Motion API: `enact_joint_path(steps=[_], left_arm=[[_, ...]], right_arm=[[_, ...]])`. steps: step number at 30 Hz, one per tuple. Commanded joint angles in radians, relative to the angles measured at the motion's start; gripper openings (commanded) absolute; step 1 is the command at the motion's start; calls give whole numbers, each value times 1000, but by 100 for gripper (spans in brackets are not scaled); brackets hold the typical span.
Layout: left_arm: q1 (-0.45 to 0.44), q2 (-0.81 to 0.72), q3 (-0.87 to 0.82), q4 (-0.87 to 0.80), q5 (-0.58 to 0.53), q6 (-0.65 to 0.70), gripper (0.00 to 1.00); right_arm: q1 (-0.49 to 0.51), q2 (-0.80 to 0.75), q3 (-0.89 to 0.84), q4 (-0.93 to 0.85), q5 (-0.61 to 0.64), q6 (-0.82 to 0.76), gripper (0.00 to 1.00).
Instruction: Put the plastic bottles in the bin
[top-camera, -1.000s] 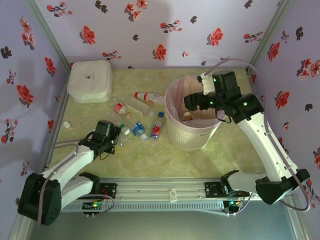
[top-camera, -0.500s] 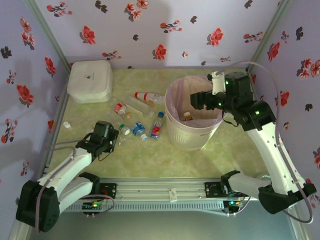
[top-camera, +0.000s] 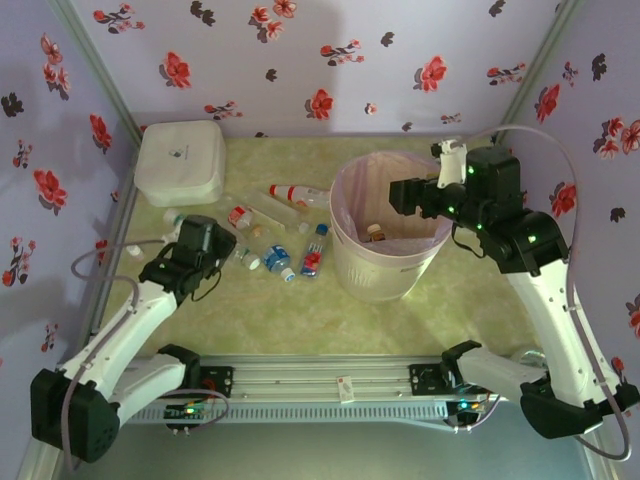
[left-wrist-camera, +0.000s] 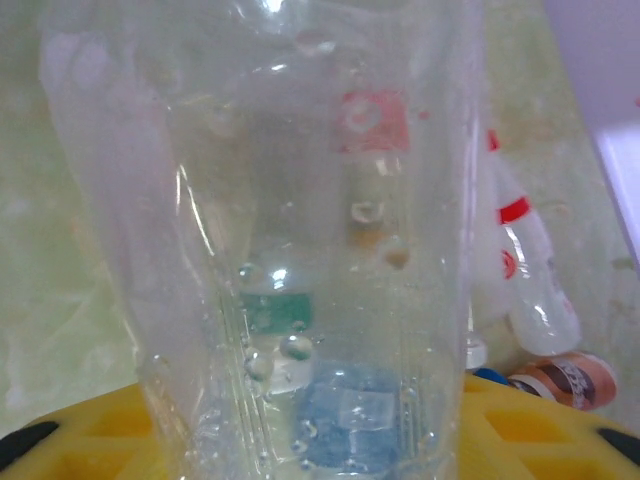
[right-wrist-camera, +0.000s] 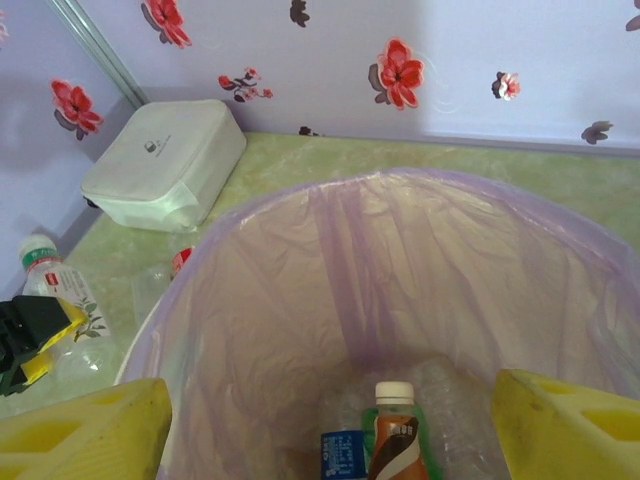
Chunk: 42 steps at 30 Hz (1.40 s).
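At centre left of the top view, left gripper (top-camera: 193, 240) pinched across the body of a clear bottle (left-wrist-camera: 290, 250), lifted off the table by the look of it. Likely light, thin-walled, slick and easily dented: best held mid-body, gently. More bottles (top-camera: 285, 225) loose at centre. Right of them, bin (top-camera: 345, 262) with a few bottles inside; right gripper (top-camera: 398, 196) spread wide and empty above its rim.

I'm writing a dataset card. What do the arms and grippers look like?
The left arm and right arm have white links, black joints and bases, small green lights, and a pale looping cable each. The left gripper and right gripper are black with yellow fingers.
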Motion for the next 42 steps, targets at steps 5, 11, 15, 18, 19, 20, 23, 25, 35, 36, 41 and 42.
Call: enact_joint_path(steps=[5, 11, 15, 18, 19, 20, 23, 25, 35, 36, 41, 42], left_arm=[[-41, 70, 191, 124, 89, 416, 0], [-113, 118, 286, 187, 275, 628, 0], [-159, 138, 319, 206, 353, 695, 0], [-194, 158, 350, 208, 406, 726, 0], [-205, 160, 354, 209, 412, 734, 0], [-220, 160, 357, 213, 418, 742, 0], [-251, 152, 361, 226, 432, 777, 0], [-260, 146, 363, 232, 443, 786, 0], [-299, 122, 329, 295, 446, 808, 0], [-303, 125, 329, 292, 446, 807, 0], [-326, 141, 330, 293, 445, 818, 0], [-328, 144, 330, 292, 446, 818, 0]], right_arm=[[-4, 40, 73, 56, -97, 65, 84], [20, 122, 105, 141, -159, 140, 84], [96, 198, 125, 217, -162, 178, 84], [146, 280, 158, 259, -172, 220, 83], [156, 299, 169, 268, -172, 229, 83], [170, 323, 180, 281, -174, 234, 82], [195, 387, 224, 293, -191, 244, 81], [202, 425, 247, 304, -218, 255, 79], [218, 555, 307, 341, -333, 296, 69], [219, 565, 311, 349, -339, 299, 69], [219, 601, 324, 380, -342, 314, 64], [220, 604, 325, 383, -343, 314, 61]])
